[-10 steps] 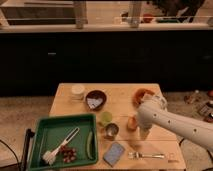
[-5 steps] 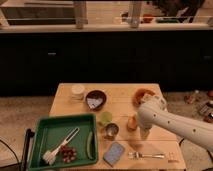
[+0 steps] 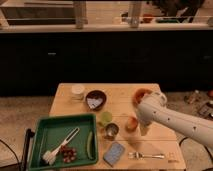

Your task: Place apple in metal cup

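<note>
The apple (image 3: 131, 123) is a small, round, orange-red fruit. It sits on the wooden desk (image 3: 120, 94) toward the right side, just beside the metal cup (image 3: 111, 131) and apart from it. The cup is short, silver-grey and shiny, and it stands upright just right of the back half of the green tray (image 3: 41, 131). A light green cup (image 3: 105, 118) stands just behind the metal cup.

The gripper (image 3: 142, 129) hangs at the end of the white arm (image 3: 172, 121), which bends down from the right, and it is right next to the apple on the apple's right side. Whether it is open or closed, and whether it touches the fruit, cannot be told; it shows only as a pale shape against the arm.

The arm covers part of the orange bowl (image 3: 140, 94) behind it, and the picture's right edge cuts the arm off. A dark brown bowl (image 3: 95, 99) holds something pale that is hard to identify. The small dark red items (image 3: 68, 154) in the tray next to the brush (image 3: 60, 147) are too blurred to name.
</note>
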